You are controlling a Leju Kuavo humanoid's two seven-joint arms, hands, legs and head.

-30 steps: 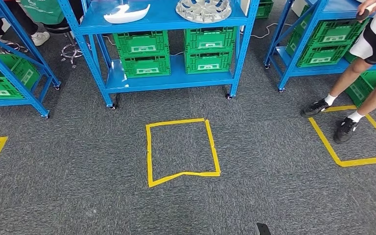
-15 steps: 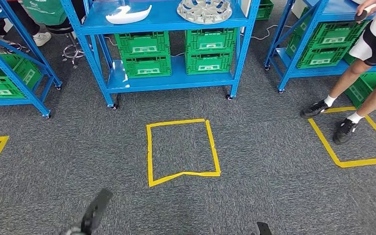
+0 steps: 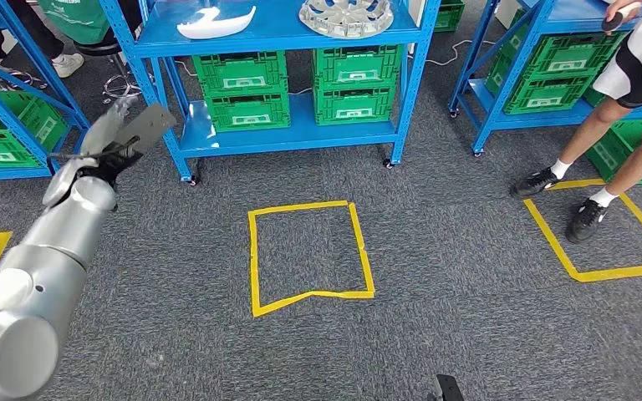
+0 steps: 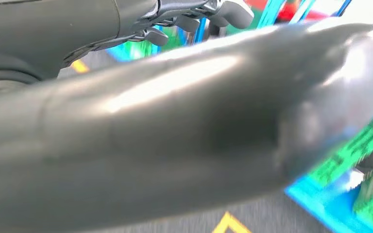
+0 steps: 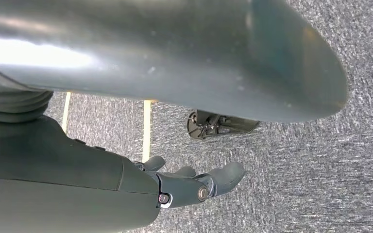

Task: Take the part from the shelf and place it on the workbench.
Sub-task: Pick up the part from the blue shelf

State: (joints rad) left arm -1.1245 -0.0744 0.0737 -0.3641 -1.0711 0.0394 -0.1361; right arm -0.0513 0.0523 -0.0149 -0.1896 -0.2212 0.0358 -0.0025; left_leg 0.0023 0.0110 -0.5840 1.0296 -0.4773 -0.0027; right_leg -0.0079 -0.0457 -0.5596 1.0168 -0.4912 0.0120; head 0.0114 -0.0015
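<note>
At the far left of the head view the silver left arm [image 3: 46, 251] reaches up from the lower corner, its left hand [image 3: 117, 138] raised in front of the blue shelf [image 3: 288, 33] with fingers spread and nothing in them. On the shelf's top board lie a white curved part [image 3: 216, 22] and, to its right, a silver wheel-cover part [image 3: 347, 15]; green crates [image 3: 297, 88] sit on the level below. A yellow tape square [image 3: 311, 255] marks the grey carpet [image 3: 435, 242] ahead. At the right a person [image 3: 627, 109] stands by another blue shelf. The right hand [image 5: 194, 187] hangs over the carpet, fingers loosely curled, holding nothing.
</note>
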